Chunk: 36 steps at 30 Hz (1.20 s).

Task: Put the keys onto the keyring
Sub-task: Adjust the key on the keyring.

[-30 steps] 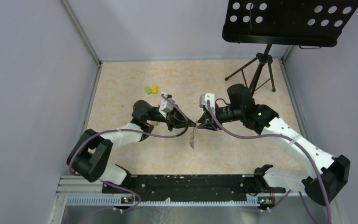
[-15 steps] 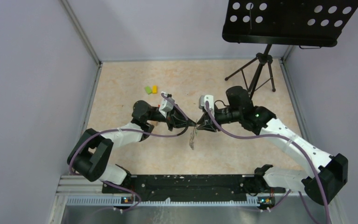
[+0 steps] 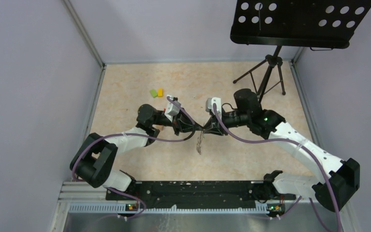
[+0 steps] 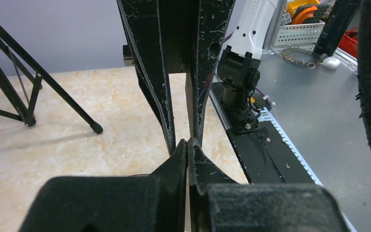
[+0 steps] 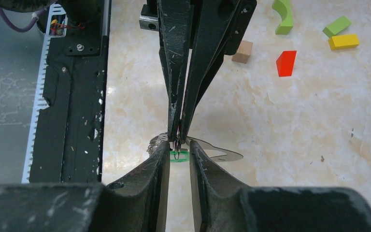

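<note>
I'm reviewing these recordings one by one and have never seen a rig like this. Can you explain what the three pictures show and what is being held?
These are two robot arms bolted to the near edge of a table. The top picture looks down from above and behind them. The other two come from a camera on each wrist. The left end effector is pinched shut on a thin wire, apparently the keyring, with the keys dangling below it. The right end effector faces it, its jaws slightly apart on either side of a green tag; I cannot tell whether they press it. Coloured blocks lie on the table, and a music stand stands at the back.
</note>
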Each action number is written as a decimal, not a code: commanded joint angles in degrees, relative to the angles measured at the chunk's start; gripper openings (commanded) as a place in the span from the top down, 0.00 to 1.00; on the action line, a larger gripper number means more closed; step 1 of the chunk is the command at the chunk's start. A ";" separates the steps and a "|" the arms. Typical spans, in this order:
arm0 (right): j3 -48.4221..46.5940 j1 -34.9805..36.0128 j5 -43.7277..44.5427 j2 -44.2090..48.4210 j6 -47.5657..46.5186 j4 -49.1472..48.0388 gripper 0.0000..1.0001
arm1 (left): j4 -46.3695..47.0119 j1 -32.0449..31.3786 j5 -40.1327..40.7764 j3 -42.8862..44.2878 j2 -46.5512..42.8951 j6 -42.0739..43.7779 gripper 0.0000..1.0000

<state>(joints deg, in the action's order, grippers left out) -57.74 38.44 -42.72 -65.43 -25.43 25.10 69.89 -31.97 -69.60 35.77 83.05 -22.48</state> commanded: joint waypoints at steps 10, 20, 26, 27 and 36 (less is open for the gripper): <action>0.69 -0.29 -2.28 -0.54 0.03 -1.85 0.82 | 3.59 0.14 0.86 -0.34 0.44 -0.29 1.00; 0.62 -0.29 -2.41 -0.59 0.63 -2.36 0.87 | 3.02 0.15 0.97 -0.44 0.56 0.30 1.00; 0.48 -0.29 -2.46 -0.40 0.97 -2.36 0.88 | 2.80 0.08 1.18 -0.56 0.71 0.68 1.00; 0.45 -0.29 -2.46 -0.40 0.99 -2.37 0.89 | 2.80 0.13 1.16 -0.53 0.71 0.68 1.00; 0.13 -0.29 -1.21 0.04 0.93 -2.23 1.00 | 2.80 0.13 1.15 -0.70 0.71 0.76 1.00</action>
<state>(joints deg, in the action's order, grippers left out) -56.66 38.44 -43.16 -66.06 -24.45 24.86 70.08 -31.97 -69.38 35.59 83.88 -22.41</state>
